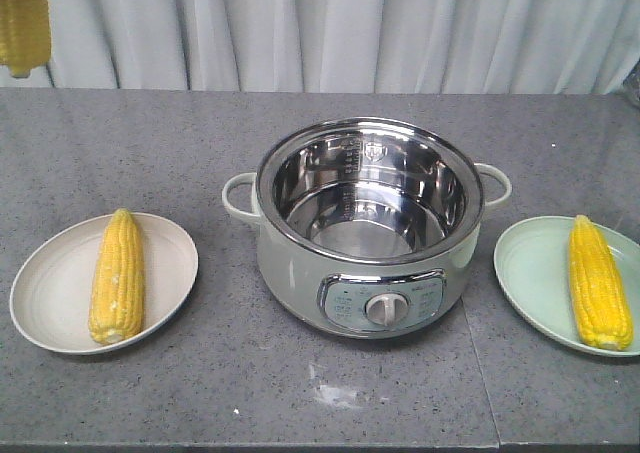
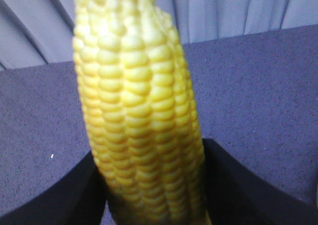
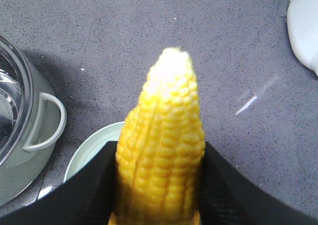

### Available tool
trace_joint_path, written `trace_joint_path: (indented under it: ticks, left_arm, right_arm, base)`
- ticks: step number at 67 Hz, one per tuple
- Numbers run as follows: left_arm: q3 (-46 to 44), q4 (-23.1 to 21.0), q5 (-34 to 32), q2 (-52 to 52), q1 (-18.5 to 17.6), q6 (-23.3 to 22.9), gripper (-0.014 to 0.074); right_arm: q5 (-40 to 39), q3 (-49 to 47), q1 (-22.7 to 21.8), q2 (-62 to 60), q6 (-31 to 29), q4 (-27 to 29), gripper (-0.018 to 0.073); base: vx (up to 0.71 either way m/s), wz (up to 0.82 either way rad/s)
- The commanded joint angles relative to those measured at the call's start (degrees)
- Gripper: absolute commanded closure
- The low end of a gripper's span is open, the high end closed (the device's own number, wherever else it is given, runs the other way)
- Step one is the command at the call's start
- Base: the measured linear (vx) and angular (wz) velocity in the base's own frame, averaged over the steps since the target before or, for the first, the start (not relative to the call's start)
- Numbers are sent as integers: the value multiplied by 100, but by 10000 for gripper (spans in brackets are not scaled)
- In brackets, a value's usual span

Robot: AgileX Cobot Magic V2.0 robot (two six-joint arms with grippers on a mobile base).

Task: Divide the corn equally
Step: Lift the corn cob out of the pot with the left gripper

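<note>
Clamping corn [image 2: 139, 120] [image 3: 161, 150], both jaws hover; cooker [image 1: 300, 263] labels [image 1: 345, 305] illegible.

The grey speckled table [image 1: 100, 153] before me bears three things in a row: a cream plate [image 1: 45, 283] on my left, a steel-lined cooking pot [image 1: 290, 273] in the middle, a pale green plate [image 1: 530, 268] on my right. A whitish smear [image 1: 335, 393] marks the surface just in front of the pot
</note>
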Motion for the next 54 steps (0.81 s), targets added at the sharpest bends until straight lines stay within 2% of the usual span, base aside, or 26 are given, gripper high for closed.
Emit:
trace_joint_path:
  ticks: [1, 54]
  left_arm:
    - [99, -24, -207, -316, 89, -100, 450]
    - [191, -51, -213, -323, 109, -86, 450]
  right_arm:
    - [-2, -137, -27, -187, -57, 41, 554]
    - [-2, -137, -27, -187, -57, 41, 554]
  base:
    - [0, 0]
    - [0, 0]
